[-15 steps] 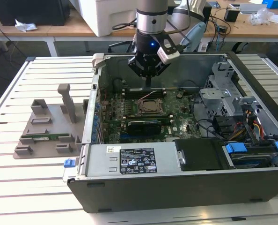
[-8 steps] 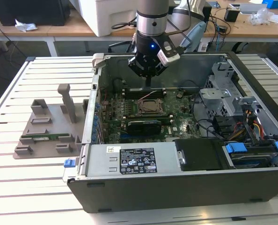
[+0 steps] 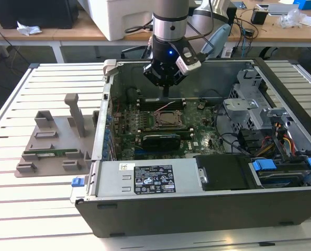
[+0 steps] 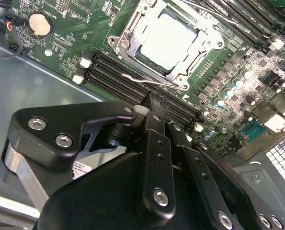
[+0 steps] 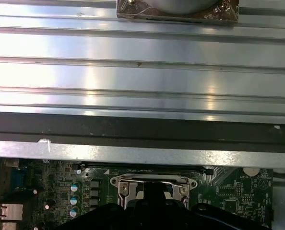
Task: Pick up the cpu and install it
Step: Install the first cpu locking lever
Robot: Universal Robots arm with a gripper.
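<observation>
One arm hangs over the open computer case (image 3: 208, 209), which lies on its side on the slatted metal counter (image 3: 40, 209). Its end effector (image 3: 166, 94) hovers just above the far part of the green motherboard (image 3: 197, 138), over the black memory slots (image 4: 133, 84) that run beside the processor socket (image 4: 169, 43). In the second wrist view the fingers (image 4: 154, 112) look drawn together to a narrow point, with nothing between them. The cpu (image 4: 169, 43) already sits in the socket, its pale silver top showing inside the metal frame, and a thin wire lever (image 4: 142, 79) lies along the frame's near edge. To the exterior view's left, a grey plastic holder (image 3: 53, 149) stands on the counter, right beside the case. A round coin battery (image 4: 39, 24) sits on the board beyond the memory slots.
</observation>
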